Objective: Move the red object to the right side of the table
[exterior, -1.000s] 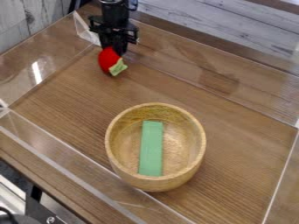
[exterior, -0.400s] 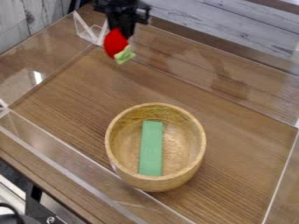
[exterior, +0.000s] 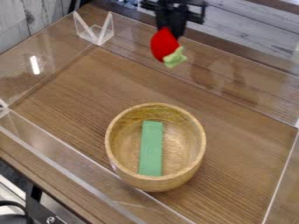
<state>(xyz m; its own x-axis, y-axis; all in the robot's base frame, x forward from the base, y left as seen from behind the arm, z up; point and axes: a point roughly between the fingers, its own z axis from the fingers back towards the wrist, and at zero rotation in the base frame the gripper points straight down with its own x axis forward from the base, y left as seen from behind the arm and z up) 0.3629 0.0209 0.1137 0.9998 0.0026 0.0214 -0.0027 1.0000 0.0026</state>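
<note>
The gripper (exterior: 170, 37) clamps the red object (exterior: 167, 45) in mid-air above the table (exterior: 239, 109); placing it at the right side remains.

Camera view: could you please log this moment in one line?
hand: shut on red object | lifted above table | green block in bowl

Bare table (exterior: 239, 109) rightward; wooden bowl (exterior: 156, 145) mid-front, clear walls (exterior: 35, 52) around.

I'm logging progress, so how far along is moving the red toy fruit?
Done: the black gripper is shut on the small red toy fruit and has it off the brown wood-grain table. In hand: carrying it. Left: setting it down on the right side and letting go.
</note>
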